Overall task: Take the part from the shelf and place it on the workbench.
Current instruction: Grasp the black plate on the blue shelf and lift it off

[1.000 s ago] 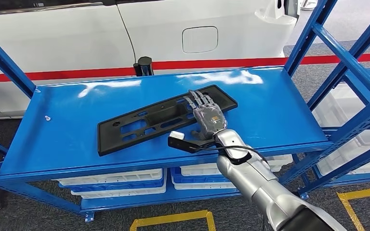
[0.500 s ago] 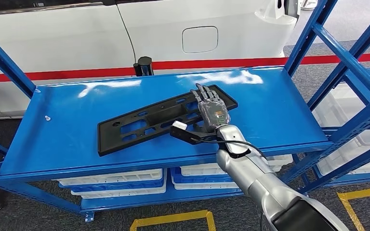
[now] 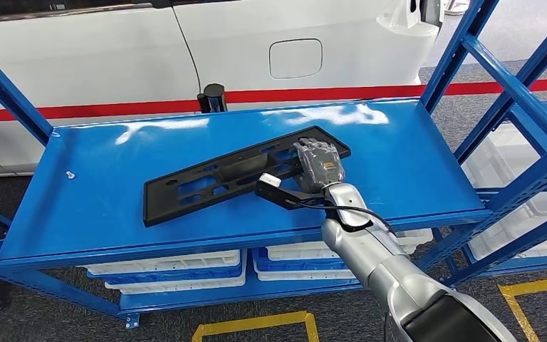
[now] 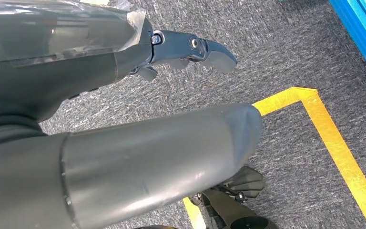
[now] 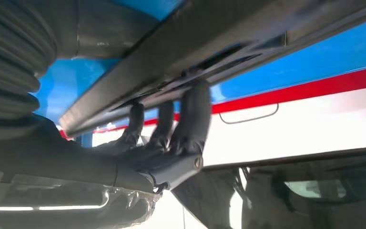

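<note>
The part (image 3: 214, 182) is a long flat black plate with cut-outs, lying slantwise on the blue shelf (image 3: 85, 192). My right hand (image 3: 320, 164) grips its right end, fingers curled down into the cut-outs. In the right wrist view the dark fingers (image 5: 193, 114) hook over the part's edge (image 5: 181, 52), which is pressed against the grey thumb side of the right hand (image 5: 138, 157). My left hand (image 4: 147, 124) hangs over grey carpet, holding nothing, with one dark finger stretched out above the thick thumb.
Blue shelf uprights (image 3: 502, 107) rise at the right and another at the far left. White bins (image 3: 178, 274) sit on the level below. A white car (image 3: 256, 43) stands behind the shelf, with a black post (image 3: 214, 96) at its back edge. Yellow tape (image 3: 256, 324) marks the floor.
My right hand slid forward along the part's right end and its fingers went from stretched flat to curled down into the cut-outs. The part's right end has shifted slightly.
</note>
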`<move>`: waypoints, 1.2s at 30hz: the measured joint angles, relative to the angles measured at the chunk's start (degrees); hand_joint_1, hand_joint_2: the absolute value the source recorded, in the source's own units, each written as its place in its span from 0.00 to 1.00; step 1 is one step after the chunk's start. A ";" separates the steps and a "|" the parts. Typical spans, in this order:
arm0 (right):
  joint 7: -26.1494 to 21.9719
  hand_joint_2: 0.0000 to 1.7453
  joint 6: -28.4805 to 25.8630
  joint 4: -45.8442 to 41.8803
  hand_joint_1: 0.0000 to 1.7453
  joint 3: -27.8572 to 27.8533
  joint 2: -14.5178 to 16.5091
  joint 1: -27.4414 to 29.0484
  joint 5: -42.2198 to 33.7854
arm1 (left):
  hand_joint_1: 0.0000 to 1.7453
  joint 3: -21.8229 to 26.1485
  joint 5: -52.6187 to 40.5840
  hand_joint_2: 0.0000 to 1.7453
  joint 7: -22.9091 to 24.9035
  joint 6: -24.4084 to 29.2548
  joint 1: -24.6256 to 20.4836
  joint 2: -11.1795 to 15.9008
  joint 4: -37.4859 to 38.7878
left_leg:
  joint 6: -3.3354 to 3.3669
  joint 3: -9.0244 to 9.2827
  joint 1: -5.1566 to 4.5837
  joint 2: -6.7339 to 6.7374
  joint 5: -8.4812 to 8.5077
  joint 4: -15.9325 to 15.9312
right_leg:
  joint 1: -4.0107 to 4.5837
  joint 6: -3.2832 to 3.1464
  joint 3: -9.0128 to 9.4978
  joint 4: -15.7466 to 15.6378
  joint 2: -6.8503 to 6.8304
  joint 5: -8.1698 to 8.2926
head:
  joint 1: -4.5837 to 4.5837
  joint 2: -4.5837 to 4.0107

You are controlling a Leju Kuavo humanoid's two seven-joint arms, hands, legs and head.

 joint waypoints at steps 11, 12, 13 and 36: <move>-0.83 1.00 -1.21 0.00 0.95 -0.50 -0.14 -0.31 -0.74 | 0.00 0.00 -0.36 0.00 0.01 0.34 -0.13 -0.08 -0.07 | 0.00 0.01 0.00 0.00 0.00 0.00 | 0.00 0.00 0.02 0.00 -0.01 0.00 | 0.01 0.00; -0.87 1.00 -1.27 0.00 0.96 -0.54 -0.17 -0.31 -0.80 | 0.00 0.00 -0.36 0.00 0.00 0.41 -0.14 -0.09 -0.07 | 0.00 0.01 -0.01 0.01 0.00 0.00 | 0.00 0.00 0.02 0.00 -0.01 0.00 | 0.00 0.00; -0.91 1.00 -1.36 0.00 0.97 -0.60 -0.20 -0.31 -0.84 | 0.00 0.00 -0.38 0.00 -0.01 0.45 -0.16 -0.11 -0.08 | 0.00 0.01 -0.01 0.01 0.00 0.00 | -0.01 0.00 0.02 0.00 -0.01 0.00 | 0.00 0.00; -8.12 1.00 2.02 -14.00 1.00 -5.70 -2.05 3.93 -17.00 | 0.00 -0.20 -1.71 1.00 2.23 0.26 -0.33 -0.10 -0.11 | -0.01 0.00 -0.01 0.07 -0.02 0.00 | -0.01 0.00 -0.03 0.00 0.06 0.00 | 0.01 0.00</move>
